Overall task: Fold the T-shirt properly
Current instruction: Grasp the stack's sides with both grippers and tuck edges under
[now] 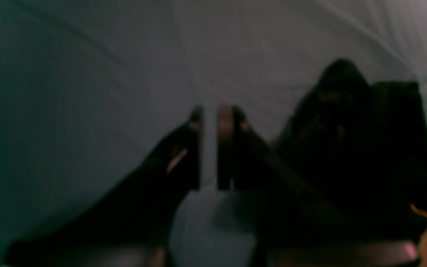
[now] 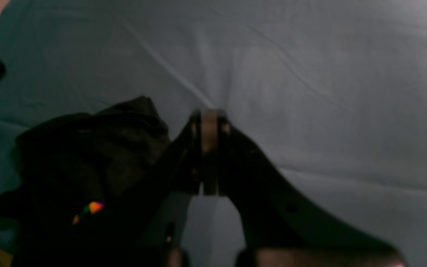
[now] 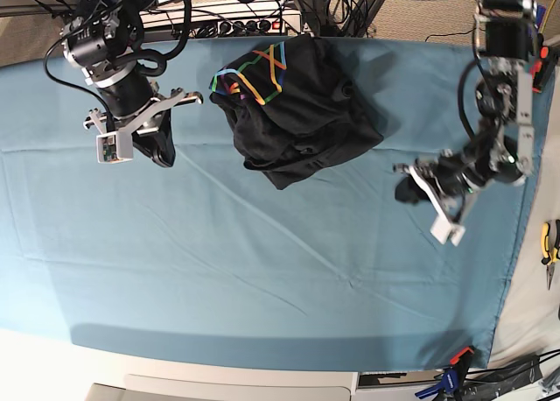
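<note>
T-shirt lies crumpled at the cloth's far edge, well apart from both grippers, right closed empty, left nearly closed on nothing; risk: a blind grab bunches several layers or snags the cloth.

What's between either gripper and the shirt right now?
Nothing visible. In the base view only bare teal table cloth lies between the crumpled T-shirt and the right gripper on one side, the left gripper on the other. Neither touches it.
</note>
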`<state>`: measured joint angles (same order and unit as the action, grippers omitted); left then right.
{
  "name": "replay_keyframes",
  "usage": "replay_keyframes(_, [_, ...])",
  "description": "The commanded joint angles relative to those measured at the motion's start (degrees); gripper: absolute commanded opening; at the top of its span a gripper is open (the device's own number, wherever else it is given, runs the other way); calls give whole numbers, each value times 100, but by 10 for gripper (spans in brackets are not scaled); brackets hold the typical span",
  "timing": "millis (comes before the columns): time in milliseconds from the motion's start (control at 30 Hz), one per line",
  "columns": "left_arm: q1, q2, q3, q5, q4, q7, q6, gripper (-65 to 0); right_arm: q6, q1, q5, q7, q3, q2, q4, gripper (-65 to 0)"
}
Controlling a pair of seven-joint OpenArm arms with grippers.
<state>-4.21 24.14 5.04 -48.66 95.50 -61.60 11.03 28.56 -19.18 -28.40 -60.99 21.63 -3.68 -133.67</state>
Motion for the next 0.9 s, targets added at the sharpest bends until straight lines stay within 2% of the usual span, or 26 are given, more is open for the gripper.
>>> replay_keyframes(0, [-24,-24,39,-240,127,59,133,-599,33,31,-50,229,7,17,-44,-650])
replay_keyframes(167, [267,-551,39,-754,271,-52,487,-599,210,160,-103,245,7,20,588,-650])
replay_keyframes(233, [328,-778,39,-887,411,-52,597,-599,251,245,-308,120,7,20,966,-650])
replay_keyframes(333, [339,-1060,39,-1099,682,-59,820,-599,501,382,-695,-122,7,20,1515,-650])
replay_keyframes(500, [382,-1390,35,-1792,1235,-337,1285,-599,861,540,-1325,-422,7,24,2107,-650])
replay_keyframes(633, [772,-1460,-85,-2511,1659,-625,1681,-601,1144,691,-1523,-470,7,57,2124,-650])
replay_keyframes(867, [1751,-1419,-671,-2476,2061,-654,1746,-601,1144,938,-1641,-527,-116,68,2124,-650])
